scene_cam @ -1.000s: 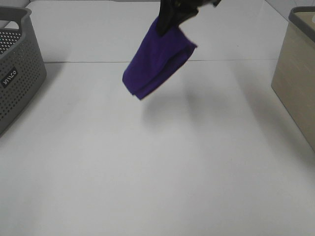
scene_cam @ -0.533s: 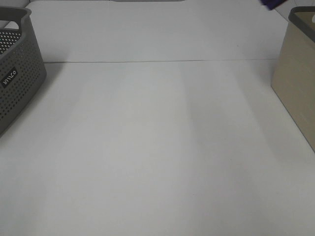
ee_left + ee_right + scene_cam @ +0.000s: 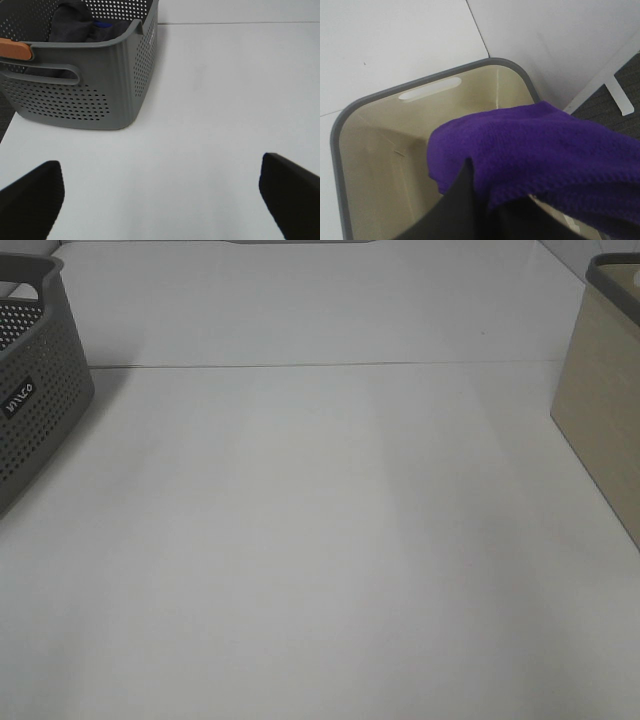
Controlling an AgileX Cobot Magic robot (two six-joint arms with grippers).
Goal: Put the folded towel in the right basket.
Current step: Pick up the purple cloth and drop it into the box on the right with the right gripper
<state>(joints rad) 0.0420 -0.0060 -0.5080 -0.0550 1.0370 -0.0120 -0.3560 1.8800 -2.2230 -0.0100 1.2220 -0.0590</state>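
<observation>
The folded purple towel (image 3: 545, 145) hangs from my right gripper (image 3: 475, 210), which is shut on it. In the right wrist view the towel is held above the open beige right basket (image 3: 370, 105), whose grey rim and empty inside show below it. In the exterior high view only the near corner of the right basket (image 3: 605, 390) shows at the right edge; the towel and both grippers are out of that view. My left gripper (image 3: 160, 200) is open and empty over the table, close to the grey left basket (image 3: 100, 85).
The grey perforated left basket (image 3: 40, 390) stands at the table's left edge and holds dark cloth (image 3: 70, 20). A seam (image 3: 320, 365) runs across the white table. Beyond the right basket the table ends and the floor (image 3: 620, 95) shows.
My right gripper has carried the towel from above the table's middle rightward and out of the exterior view, to above the right basket. The left arm has not visibly moved.
</observation>
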